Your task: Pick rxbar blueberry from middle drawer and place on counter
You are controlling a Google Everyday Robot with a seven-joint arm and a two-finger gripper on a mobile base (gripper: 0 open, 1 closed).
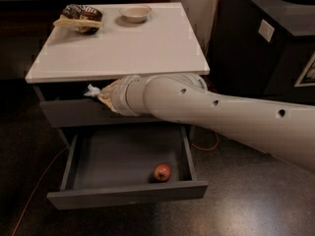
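My gripper (100, 94) hangs in front of the cabinet, just below the counter's (123, 48) front edge and above the open middle drawer (125, 194). It is shut on the rxbar blueberry (90, 89). Only the bar's white crinkled end shows, sticking out to the left of the fingers. The rest of the bar is hidden by the gripper. The thick white arm (211, 107) comes in from the right and covers much of the closed drawer front (69, 113) above the open one.
A red apple (162, 172) lies at the front right of the open drawer. A brown-and-white snack bag (78, 17) and a small white bowl (135, 13) sit at the back of the counter. A black cabinet (266, 43) stands to the right. An orange cable (34, 191) runs over the floor.
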